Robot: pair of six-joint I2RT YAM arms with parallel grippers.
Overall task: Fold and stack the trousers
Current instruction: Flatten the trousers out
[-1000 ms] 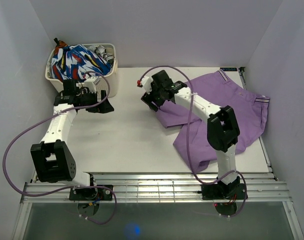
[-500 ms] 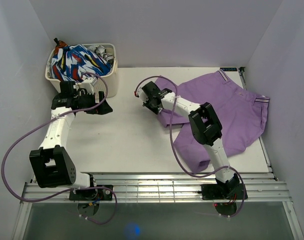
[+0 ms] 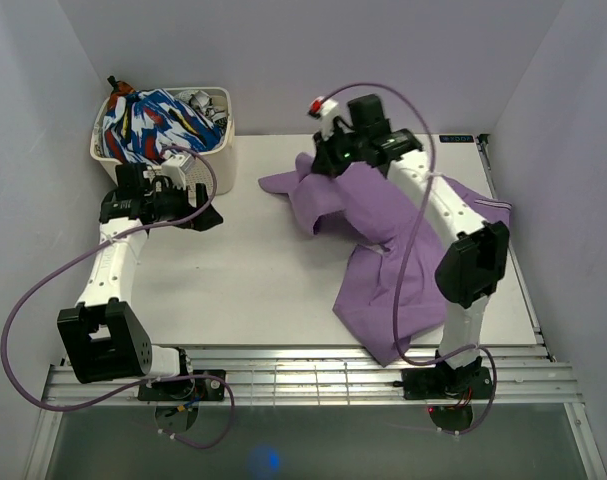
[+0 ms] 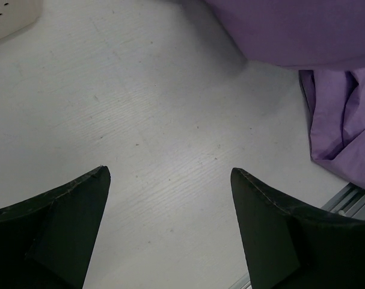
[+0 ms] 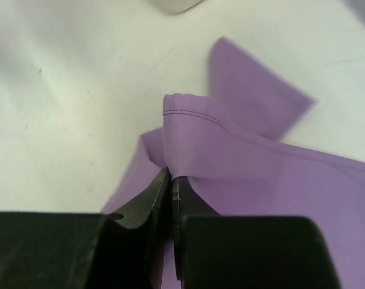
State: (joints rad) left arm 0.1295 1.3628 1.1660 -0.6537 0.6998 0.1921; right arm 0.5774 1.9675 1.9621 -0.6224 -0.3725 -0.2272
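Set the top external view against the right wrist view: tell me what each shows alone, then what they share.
Top external only: the blue, white and red patterned garment, the left gripper, and the whole crumpled spread of the lilac-purple fabric trousers. Right wrist only: the trousers' stitched hem close up, pinched between the shut black fingers. Both: the trousers, the right gripper holding them, and the white table.
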